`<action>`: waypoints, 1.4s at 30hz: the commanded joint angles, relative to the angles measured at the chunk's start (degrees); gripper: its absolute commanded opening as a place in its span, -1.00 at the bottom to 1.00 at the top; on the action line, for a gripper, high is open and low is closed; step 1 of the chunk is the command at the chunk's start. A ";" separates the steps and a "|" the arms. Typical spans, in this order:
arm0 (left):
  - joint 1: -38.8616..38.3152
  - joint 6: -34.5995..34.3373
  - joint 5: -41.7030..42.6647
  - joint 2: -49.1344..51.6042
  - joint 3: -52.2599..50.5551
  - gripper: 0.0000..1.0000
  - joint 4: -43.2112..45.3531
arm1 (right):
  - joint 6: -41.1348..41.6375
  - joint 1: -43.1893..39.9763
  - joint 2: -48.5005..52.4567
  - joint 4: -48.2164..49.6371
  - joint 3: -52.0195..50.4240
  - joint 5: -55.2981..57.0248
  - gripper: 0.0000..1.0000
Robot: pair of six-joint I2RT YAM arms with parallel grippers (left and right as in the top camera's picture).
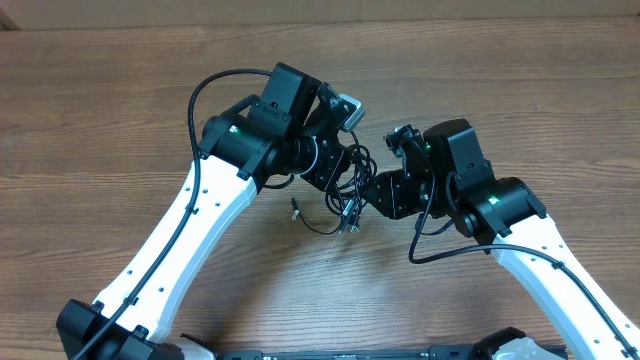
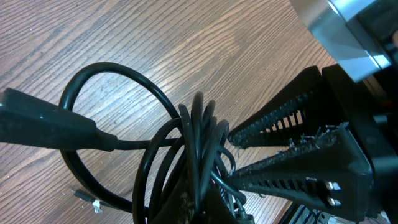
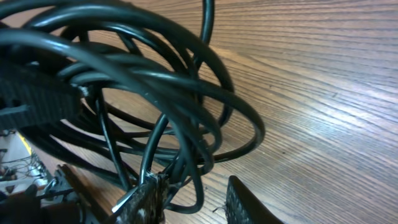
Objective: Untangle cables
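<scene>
Here, 2 arms meet mid-desk (image 1: 120,100) over the cables (image 1: 347,188), a small knot of thin black cords bunched between them, lifted off the desk, with loose tails hanging down. The left pincer (image 1: 336,172) appears clamped on the bunched cords. The right pincer (image 1: 378,196) is narrowly parted, its fingers (image 3: 144,200) straddling a few strands without clearly pinching them.

Judging by the slack curves, the cords are light, soft and springy, probably slick-jacketed. A loop would likely slide through a loose grip, and the whole knot would drag along under a hard pull. The better hold looks to be a single strand near a plug (image 1: 296,210), where it is stiffer, rather than mid-bundle.

The overhead view gives the layout and 2 free ends hanging over the wood, but the arms hide the contact. The right wrist view shows the overlapping loops and the gap between its fingers. The left wrist view shows a thick connector (image 2: 46,121) and a silvery tip (image 2: 93,204)
</scene>
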 commanded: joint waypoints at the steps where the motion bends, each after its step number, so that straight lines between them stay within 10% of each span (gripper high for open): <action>1: 0.31 1.07 0.92 -1.03 1.57 -0.92 0.70 | -0.68 0.13 -0.11 0.35 0.09 -4.44 -0.38; 26: 0.31 1.07 0.90 -1.03 1.57 -0.92 0.63 | -1.70 0.11 -0.11 -1.09 0.11 -13.40 -0.48; 42: 0.31 1.07 -6.08 -1.03 1.57 -0.91 0.61 | -3.26 0.11 -0.15 13.03 0.09 -43.69 -0.26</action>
